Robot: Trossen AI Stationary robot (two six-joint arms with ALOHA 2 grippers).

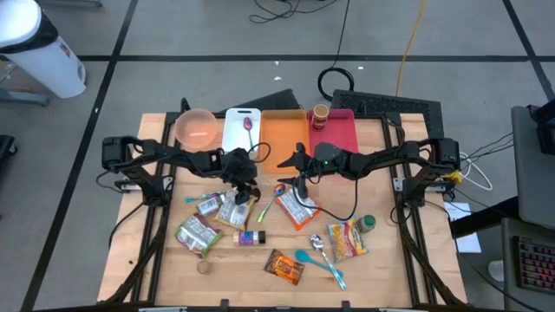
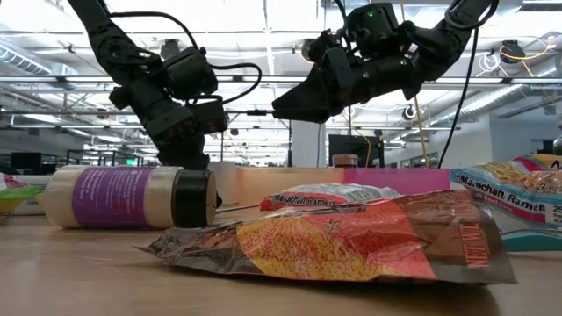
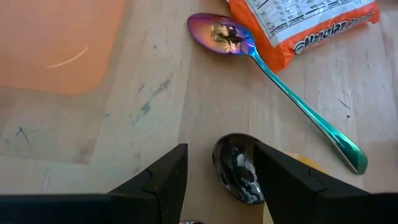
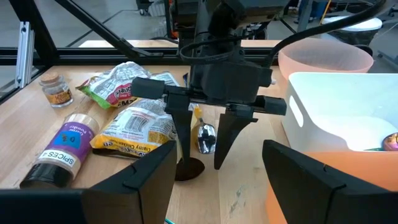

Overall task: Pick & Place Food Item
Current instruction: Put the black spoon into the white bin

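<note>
My left gripper [image 4: 202,171] is open and points down at the table's middle [image 1: 245,184]. Its fingers stand on either side of a dark spoon's bowl [image 3: 239,171]; I see no touch. A rainbow spoon [image 3: 273,68] and an orange ramen packet [image 3: 305,25] lie just beyond. A white ramen packet [image 4: 140,127] lies beside the gripper on the table. My right gripper [image 4: 217,186] is open and empty. It is raised above the table [image 2: 299,101] near the orange board's near edge [image 1: 290,165] and faces the left gripper.
A pink bowl [image 1: 198,128], a white tray [image 1: 243,130], an orange board [image 1: 282,134] and a red board with a jar [image 1: 322,115] line the far side. A spice bottle [image 1: 250,237], several snack packets [image 1: 347,240], a blue spoon [image 1: 321,260] and a small jar [image 1: 204,267] lie nearer.
</note>
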